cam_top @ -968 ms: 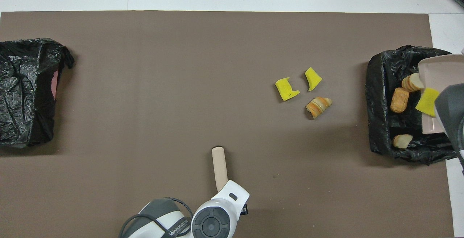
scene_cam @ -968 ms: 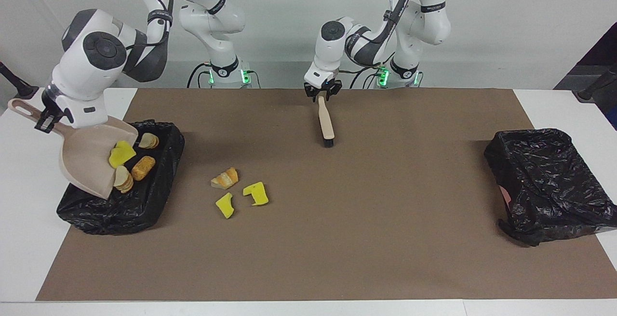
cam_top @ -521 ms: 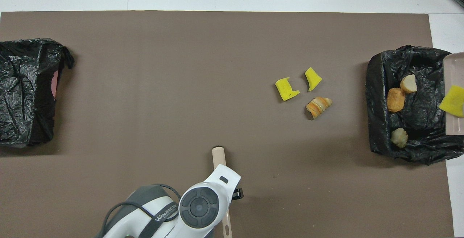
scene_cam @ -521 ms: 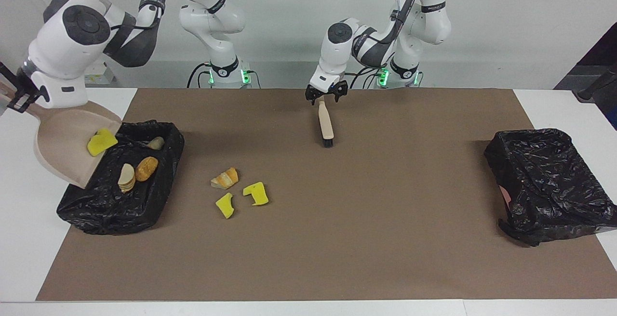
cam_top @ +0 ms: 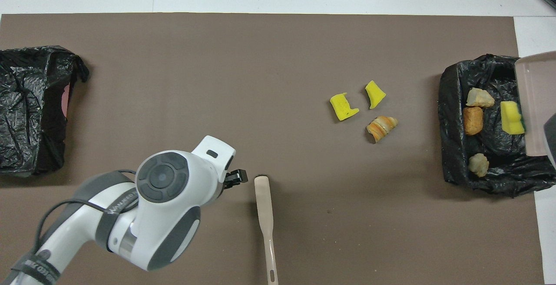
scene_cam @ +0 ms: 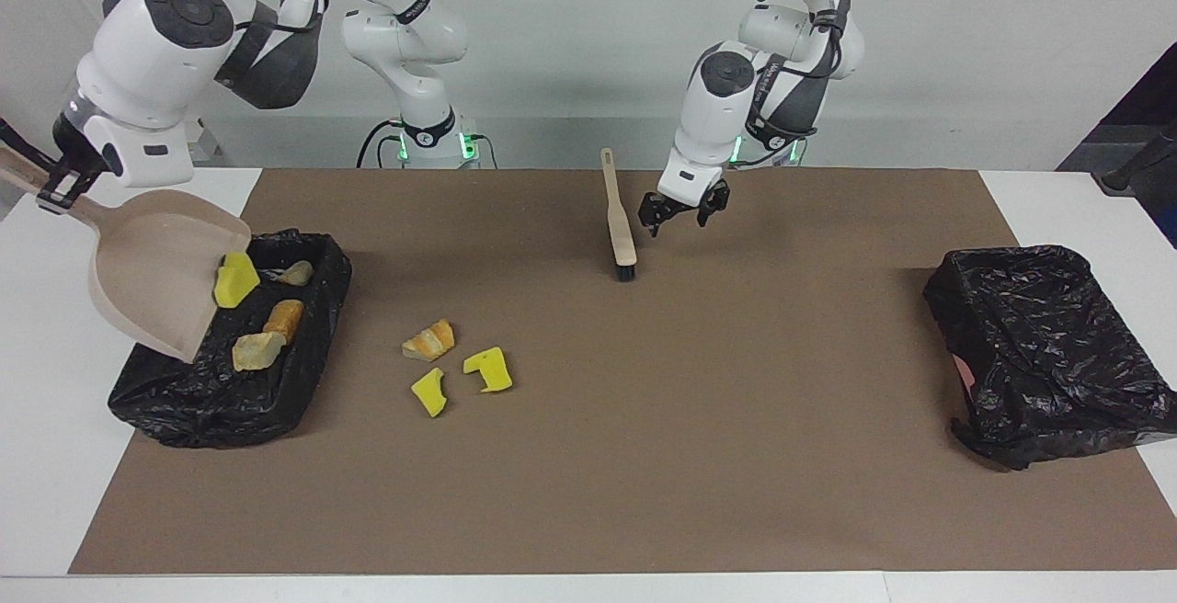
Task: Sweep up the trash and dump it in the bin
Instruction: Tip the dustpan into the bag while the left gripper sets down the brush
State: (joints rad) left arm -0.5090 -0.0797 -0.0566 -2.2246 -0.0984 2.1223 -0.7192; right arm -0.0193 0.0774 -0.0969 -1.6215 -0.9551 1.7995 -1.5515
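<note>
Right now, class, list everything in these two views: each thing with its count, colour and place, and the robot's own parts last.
Scraps on mat: three, two yellow, one golden-brown, beside the bin holding trash.
Scraps in bin: four, one yellow, three brown.
Bins: two, black-lined, one at each end of the table.
Brush: one, beige, lying mid-table near the robots.
Dustpan: one, beige, tilted over the right arm's bin.
Mat: one, brown.
Left gripper: open, beside the brush.
Right gripper: shut on dustpan handle.
</note>
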